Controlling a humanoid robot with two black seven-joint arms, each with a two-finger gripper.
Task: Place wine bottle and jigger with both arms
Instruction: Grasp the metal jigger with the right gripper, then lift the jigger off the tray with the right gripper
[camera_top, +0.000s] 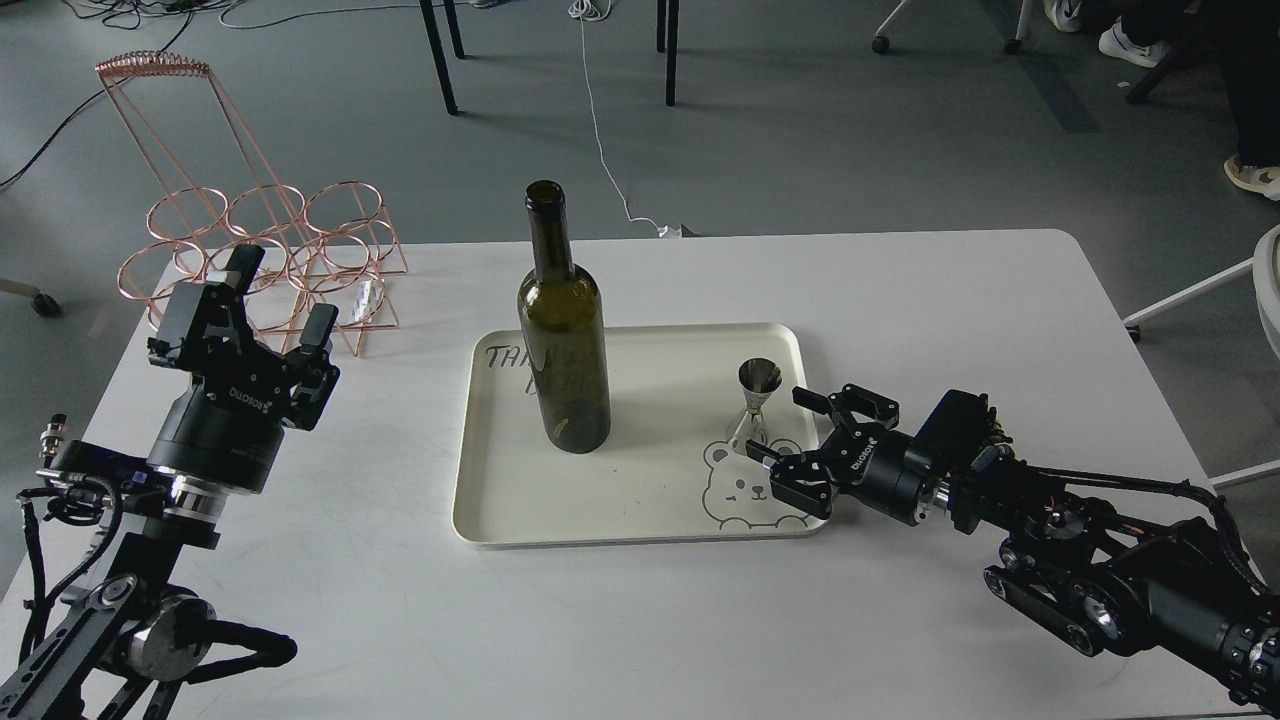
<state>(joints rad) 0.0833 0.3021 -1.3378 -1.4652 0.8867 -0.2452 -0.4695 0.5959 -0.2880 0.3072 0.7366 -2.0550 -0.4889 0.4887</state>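
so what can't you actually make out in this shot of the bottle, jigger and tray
Head view only:
- Black handwriting on the cream rectangular plastic tray: the tall dark green glass wine bottle hides most of it.
- Small shiny steel hourglass jigger: too small to tell whether the right gripper touches it; its jaws look open.
- Rose-gold wire bottle rack: the left gripper hides its lower front.

Two black, matte robot arms enter from the lower corners of the frame. The left arm (120, 560), at lower left, is built of slim struts with a bright silver ring and loops of exposed black cable. Its black claw-fingered left gripper (282, 292) carries white lettering on its body. The right arm (1100, 560), at lower right, shows thick cylindrical segments, round silver joint caps and a thick cable. Its black claw-fingered right gripper (800, 440) bears the same white lettering.
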